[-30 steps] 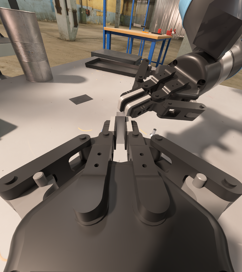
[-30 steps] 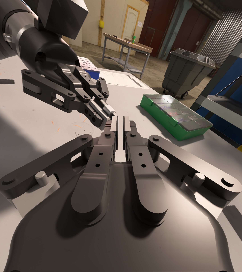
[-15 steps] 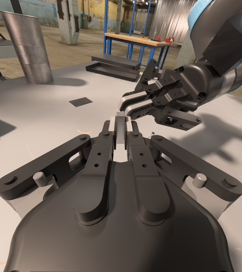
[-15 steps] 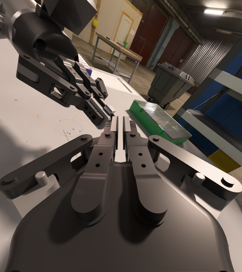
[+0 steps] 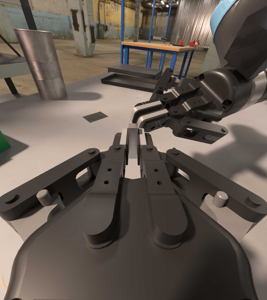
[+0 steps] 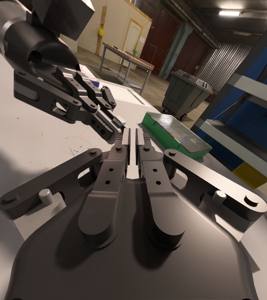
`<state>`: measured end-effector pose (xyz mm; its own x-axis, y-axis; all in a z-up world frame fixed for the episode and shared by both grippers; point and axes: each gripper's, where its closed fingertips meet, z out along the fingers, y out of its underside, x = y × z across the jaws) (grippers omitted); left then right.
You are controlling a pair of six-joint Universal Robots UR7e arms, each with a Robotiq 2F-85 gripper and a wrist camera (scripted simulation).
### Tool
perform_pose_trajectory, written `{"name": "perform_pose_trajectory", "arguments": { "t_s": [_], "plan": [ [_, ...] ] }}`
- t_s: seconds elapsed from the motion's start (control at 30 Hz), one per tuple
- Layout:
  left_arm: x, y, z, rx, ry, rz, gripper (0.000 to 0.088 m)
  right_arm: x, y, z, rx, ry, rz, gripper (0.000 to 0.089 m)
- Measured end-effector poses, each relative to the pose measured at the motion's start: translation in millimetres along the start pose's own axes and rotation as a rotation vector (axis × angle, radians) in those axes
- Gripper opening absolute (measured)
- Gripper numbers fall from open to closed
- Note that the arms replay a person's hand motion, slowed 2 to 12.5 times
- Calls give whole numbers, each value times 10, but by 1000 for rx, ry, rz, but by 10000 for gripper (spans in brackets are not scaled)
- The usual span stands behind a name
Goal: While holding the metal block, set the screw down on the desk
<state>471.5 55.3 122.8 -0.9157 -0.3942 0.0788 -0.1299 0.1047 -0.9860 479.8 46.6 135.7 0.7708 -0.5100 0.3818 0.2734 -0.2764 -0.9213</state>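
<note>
My left gripper (image 5: 132, 134) is shut on the metal block (image 5: 132, 146), a small grey bar held above the grey desk (image 5: 64, 129). The block's end (image 6: 120, 121) also shows between the left gripper's fingertips (image 6: 113, 129) in the right wrist view. My right gripper (image 6: 133, 134) has its jaws a narrow gap apart with nothing between them. In the left wrist view it (image 5: 136, 118) hovers just beyond the block. Only a small tip of the screw (image 5: 174, 148) shows on the desk, behind my left gripper's right link.
A tall metal can (image 5: 42, 65) stands at the far left. A black tray (image 5: 126, 81) lies at the desk's far edge and a dark patch (image 5: 95, 116) is on the desk. A green parts box (image 6: 176, 134) and a paper sheet (image 6: 126, 95) lie beyond the grippers.
My right gripper has risen and tilted upward, away from the desk. The screw on the desk has slipped almost out of sight behind my left gripper. The left gripper still holds the block.
</note>
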Motion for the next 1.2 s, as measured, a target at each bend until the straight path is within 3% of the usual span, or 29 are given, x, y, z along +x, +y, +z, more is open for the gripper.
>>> {"name": "perform_pose_trajectory", "arguments": {
  "t_s": [0.57, 1.2],
  "plan": [
    [-38, -79, 12, 30, -115, 133, 91, 53, -54, 21, 116, -49, 488, 58],
    [-126, -123, 10, 22, -304, 335, 91, 88, -76, 74, 251, -89, 910, 56]
  ]
}}
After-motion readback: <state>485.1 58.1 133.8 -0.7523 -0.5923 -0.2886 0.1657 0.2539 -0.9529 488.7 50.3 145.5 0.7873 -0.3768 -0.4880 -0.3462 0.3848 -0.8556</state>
